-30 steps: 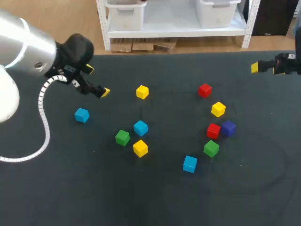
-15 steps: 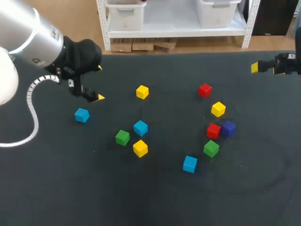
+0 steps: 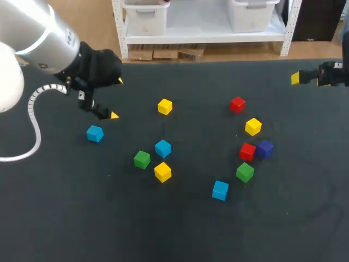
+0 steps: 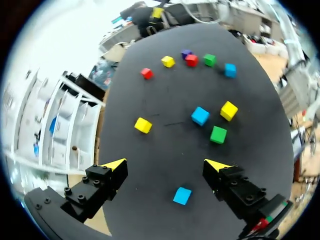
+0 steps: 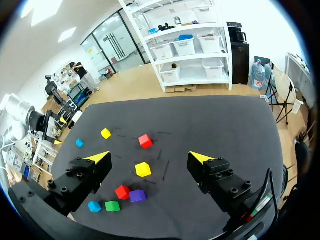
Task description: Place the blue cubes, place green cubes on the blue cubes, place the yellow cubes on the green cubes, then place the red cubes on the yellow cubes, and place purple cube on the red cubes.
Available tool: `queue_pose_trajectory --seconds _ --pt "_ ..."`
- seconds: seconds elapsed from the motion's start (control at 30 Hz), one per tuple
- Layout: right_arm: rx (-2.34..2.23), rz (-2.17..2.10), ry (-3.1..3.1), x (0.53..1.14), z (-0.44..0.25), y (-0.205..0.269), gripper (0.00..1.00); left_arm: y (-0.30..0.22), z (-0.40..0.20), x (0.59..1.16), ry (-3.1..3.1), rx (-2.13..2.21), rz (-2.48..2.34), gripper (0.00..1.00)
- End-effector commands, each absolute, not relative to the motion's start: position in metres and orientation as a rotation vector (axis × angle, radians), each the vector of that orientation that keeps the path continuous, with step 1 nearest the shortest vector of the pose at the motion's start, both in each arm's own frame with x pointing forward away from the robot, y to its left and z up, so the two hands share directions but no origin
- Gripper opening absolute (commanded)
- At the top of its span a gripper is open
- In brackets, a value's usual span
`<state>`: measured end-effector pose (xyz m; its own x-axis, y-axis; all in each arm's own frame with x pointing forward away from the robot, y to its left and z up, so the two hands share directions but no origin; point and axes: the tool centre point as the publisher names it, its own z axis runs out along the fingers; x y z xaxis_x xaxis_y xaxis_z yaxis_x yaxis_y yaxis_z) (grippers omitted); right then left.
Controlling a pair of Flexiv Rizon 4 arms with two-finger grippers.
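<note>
Eleven cubes are loose on the dark table (image 3: 65,218) and nothing is stacked yet. The lone blue cube (image 3: 95,133) sits off by itself on the left. The left gripper (image 3: 116,98) hangs just beyond it, fingers spread wide with nothing between them. From the left wrist view that cube sits under the gripper, roughly in line with the gap. My guess is it's open that wide so it can drop over this one as the first blue to place.

The middle blue cube (image 3: 162,148) is bunched with a green cube (image 3: 142,159) and a yellow cube (image 3: 162,172), close together but apart. That looks tighter for fingers to get into, which may be why the loner is the target. The red cube (image 3: 247,151) and the purple cube (image 3: 265,148) are right up against each other.

The right gripper (image 5: 149,157) sits at the far right edge of the table, well away from the cubes. Its fingers are apart and empty too, so it's probably just keeping out of the way.

Hard to tell:
- Whether red and purple actually touch.
- The right arm is cut off in the head view, and only one yellow tip shows.
- The left gripper's far tip peeks out from behind its black wrist.
</note>
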<state>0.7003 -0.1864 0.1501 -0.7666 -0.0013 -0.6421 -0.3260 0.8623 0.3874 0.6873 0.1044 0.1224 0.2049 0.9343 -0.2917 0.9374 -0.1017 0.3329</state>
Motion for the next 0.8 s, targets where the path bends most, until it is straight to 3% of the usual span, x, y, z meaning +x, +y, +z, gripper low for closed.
queue_pose_trajectory --seconds 0.03,0.47,0.8 --pt "-0.233 0.639 2.374 0.700 0.150 -0.186 1.00 0.073 0.118 0.700 1.628 2.445 0.117 1.00" --pt "-0.233 0.639 2.374 0.700 0.150 -0.186 1.00 0.000 0.080 0.683 1.180 2.871 0.087 1.00" --pt "-0.233 0.639 2.374 0.700 0.150 -0.186 1.00 -0.013 0.060 0.668 1.182 2.910 0.018 1.00"
